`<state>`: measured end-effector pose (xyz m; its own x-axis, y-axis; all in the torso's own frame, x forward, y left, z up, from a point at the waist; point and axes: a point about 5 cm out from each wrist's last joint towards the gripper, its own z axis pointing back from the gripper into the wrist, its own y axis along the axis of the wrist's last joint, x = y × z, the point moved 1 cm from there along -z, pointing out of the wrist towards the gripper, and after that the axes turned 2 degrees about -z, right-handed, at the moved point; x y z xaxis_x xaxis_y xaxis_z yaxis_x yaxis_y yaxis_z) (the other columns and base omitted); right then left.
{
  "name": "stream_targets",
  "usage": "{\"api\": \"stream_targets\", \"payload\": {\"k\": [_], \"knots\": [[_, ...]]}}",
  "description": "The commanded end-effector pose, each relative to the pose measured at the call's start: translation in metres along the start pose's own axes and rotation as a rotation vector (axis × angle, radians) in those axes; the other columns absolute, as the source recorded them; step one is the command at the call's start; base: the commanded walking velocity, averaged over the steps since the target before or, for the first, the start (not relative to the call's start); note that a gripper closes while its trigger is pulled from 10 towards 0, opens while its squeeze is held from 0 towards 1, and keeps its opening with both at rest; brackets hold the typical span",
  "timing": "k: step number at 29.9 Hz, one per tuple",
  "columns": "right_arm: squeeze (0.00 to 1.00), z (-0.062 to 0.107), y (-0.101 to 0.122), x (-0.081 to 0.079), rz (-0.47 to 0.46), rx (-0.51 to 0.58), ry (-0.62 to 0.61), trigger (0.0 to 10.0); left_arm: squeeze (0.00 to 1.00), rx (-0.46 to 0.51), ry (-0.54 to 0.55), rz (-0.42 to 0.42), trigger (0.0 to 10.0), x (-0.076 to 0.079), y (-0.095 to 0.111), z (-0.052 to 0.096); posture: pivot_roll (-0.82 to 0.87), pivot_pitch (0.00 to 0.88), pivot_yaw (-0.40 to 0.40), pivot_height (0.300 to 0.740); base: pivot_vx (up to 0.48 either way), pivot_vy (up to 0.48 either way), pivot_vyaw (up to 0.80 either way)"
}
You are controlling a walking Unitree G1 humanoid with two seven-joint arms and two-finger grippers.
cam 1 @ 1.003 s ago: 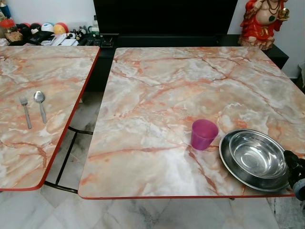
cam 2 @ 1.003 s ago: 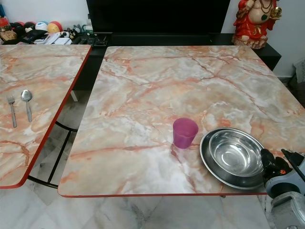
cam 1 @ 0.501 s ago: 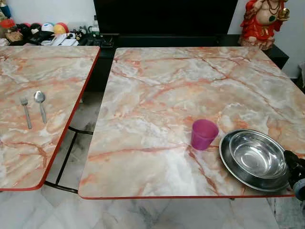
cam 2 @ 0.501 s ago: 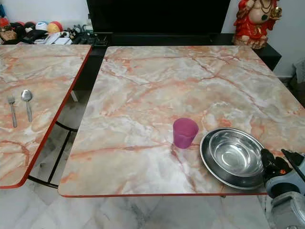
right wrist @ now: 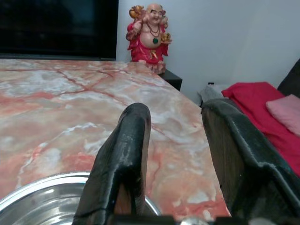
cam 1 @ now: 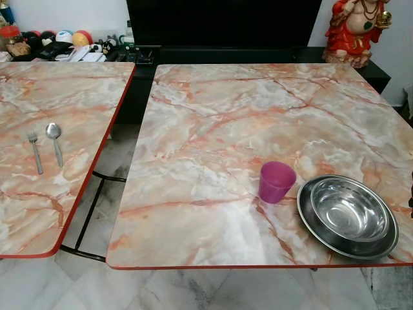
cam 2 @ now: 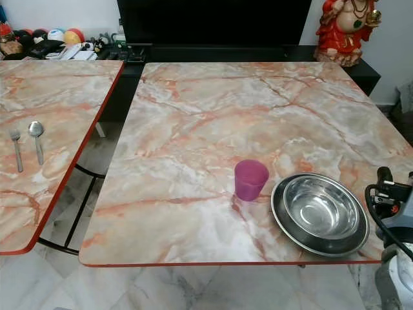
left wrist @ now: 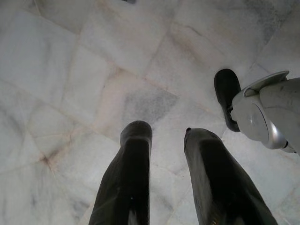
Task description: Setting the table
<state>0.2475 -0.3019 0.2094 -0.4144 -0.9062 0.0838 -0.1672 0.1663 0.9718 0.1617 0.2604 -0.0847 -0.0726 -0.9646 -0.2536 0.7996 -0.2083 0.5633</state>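
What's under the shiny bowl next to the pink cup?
The shiny bowl sits inside a wider steel plate, and the plate rests on the marble table. The bowl looks empty. The plate's middle is hidden beneath the bowl.

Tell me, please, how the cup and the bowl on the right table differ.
The cup is pink, seemingly plastic; the bowl is shiny steel. The cup is tall and narrow; the bowl is wide and shallow. The cup stands straight on the table; the bowl sits in a steel plate. Both are upright, side by side near the front edge.
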Motion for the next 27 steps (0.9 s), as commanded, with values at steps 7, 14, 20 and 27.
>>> {"api": "stream_targets", "payload": {"k": [7, 14, 20, 27], "knots": [[0.00, 0.009, -0.001, -0.031, 0.043, 0.075, 0.180, 10.0, 0.00, -0.028, 0.000, -0.006, 10.0, 0.001, -0.010, 0.002, -0.10, 0.155, 0.009, 0.740, 0.000, 0.000, 0.00], [0.00, 0.013, -0.001, -0.068, 0.052, 0.146, 0.388, 10.0, 0.00, -0.021, 0.012, -0.006, 10.0, -0.003, -0.007, 0.002, -0.10, 0.155, 0.017, 0.740, 0.000, 0.000, 0.00], [0.00, 0.018, -0.016, -0.100, 0.022, 0.108, 0.553, 10.0, 0.00, -0.026, 0.049, 0.086, 10.0, -0.011, -0.007, 0.002, -0.08, 0.149, 0.018, 0.740, 0.000, 0.000, 0.00], [0.00, 0.021, -0.022, -0.123, 0.000, 0.128, 0.612, 10.0, 0.00, -0.016, 0.068, 0.132, 10.0, -0.017, -0.003, 0.001, -0.07, 0.103, 0.026, 0.740, 0.000, 0.000, 0.00]]}}
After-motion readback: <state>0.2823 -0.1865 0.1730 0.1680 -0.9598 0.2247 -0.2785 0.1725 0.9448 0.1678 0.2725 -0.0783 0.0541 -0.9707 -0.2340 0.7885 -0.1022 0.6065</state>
